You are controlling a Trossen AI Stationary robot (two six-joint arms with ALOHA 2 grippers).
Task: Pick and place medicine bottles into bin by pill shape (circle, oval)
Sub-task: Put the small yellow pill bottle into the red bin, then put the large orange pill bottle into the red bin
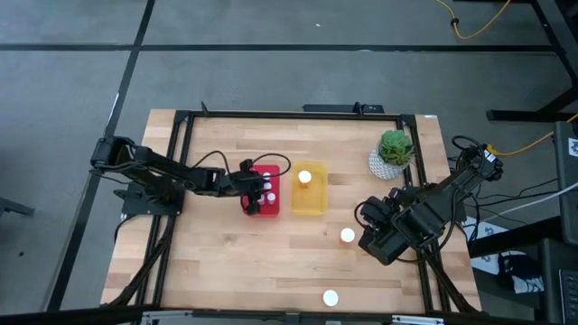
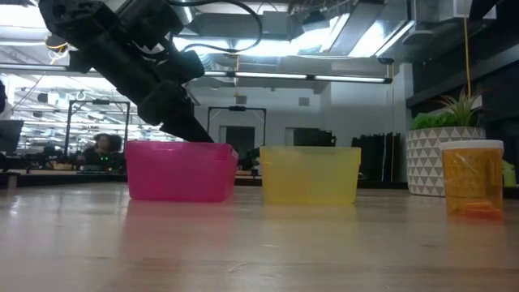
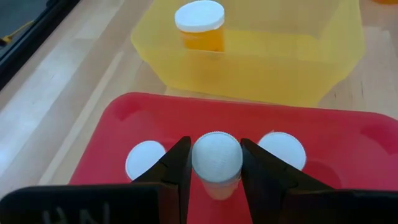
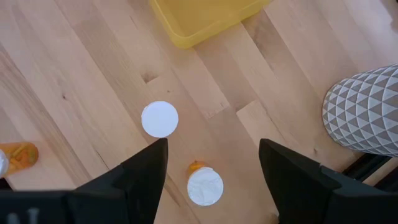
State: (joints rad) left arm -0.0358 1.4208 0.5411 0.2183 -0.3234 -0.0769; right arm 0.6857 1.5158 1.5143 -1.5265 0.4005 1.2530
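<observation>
My left gripper (image 3: pixel 215 152) reaches down into the red bin (image 3: pixel 348 143) and is shut on a white-capped medicine bottle (image 3: pixel 217 163). Two more white caps (image 3: pixel 146 160) (image 3: pixel 283 149) stand in that bin on either side of it. Beside it, the yellow bin (image 1: pixel 310 200) holds one orange bottle (image 3: pixel 199 28). My right gripper (image 4: pixel 211 152) hangs open above the table at the right, over two upright bottles (image 4: pixel 160 119) (image 4: pixel 205 185). It touches neither of them. My left gripper pinches the bottle's white cap (image 3: pixel 202 155) between its two fingers, one on each side. The fingers come slanting down from the table's left. The bottle stands upright inside the red bin (image 1: pixel 264 204). Whether its base rests on the bin floor I cannot tell.
A potted plant (image 1: pixel 394 152) stands at the far right of the table. One bottle (image 1: pixel 330 297) sits near the front edge. In the low view an orange bottle (image 2: pixel 472 178) stands at the right.
</observation>
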